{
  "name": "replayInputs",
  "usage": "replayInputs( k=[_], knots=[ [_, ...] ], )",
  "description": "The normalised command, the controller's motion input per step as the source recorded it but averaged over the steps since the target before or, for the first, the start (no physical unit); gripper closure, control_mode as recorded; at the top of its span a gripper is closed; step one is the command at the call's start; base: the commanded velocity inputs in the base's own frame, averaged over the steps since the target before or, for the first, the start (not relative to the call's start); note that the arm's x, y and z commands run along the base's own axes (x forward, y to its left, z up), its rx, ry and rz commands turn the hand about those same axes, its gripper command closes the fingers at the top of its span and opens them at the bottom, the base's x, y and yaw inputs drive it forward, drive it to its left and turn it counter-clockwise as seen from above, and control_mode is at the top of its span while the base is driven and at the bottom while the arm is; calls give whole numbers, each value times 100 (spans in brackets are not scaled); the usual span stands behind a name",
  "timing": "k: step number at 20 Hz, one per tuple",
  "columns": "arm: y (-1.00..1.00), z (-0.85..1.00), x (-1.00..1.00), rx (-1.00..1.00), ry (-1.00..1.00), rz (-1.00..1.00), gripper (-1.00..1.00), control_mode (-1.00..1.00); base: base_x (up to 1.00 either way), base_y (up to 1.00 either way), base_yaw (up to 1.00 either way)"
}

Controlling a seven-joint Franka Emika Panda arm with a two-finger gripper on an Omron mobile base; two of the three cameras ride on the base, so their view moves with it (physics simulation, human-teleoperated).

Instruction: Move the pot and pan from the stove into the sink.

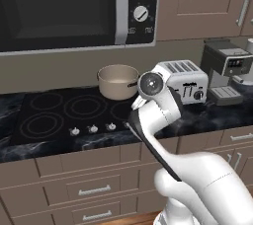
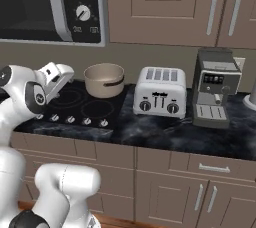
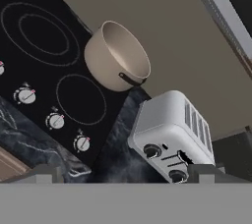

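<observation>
The beige pot stands upright and empty on the back right burner of the black stove. My gripper is open, its fingertips wide apart with nothing between them. It hovers over the front of the stove, short of the pot, looking down at the pot and knobs. In the right base view the white hand sits left of the pot, apart from it. The pan and the sink are out of view.
A white toaster stands close to the pot's right on the marbled counter. A coffee machine is further right. A black microwave hangs above the stove.
</observation>
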Motion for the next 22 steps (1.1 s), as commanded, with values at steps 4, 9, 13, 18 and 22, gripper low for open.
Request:
replayInputs(
  k=[4, 9, 13, 18, 22],
  knots=[
    [0, 0, 0, -1, 0, 0, -100, -100, 0, 0, 0],
    [0, -10, 18, -3, 0, 0, -100, -100, 0, 0, 0],
    [0, -2, 33, 0, 0, 0, -100, -100, 0, 0, 0],
    [0, -5, 37, 0, 0, 0, -100, -100, 0, 0, 0],
    [3, -10, 39, 0, 0, 1, -100, -100, 0, 0, 0]
  ],
)
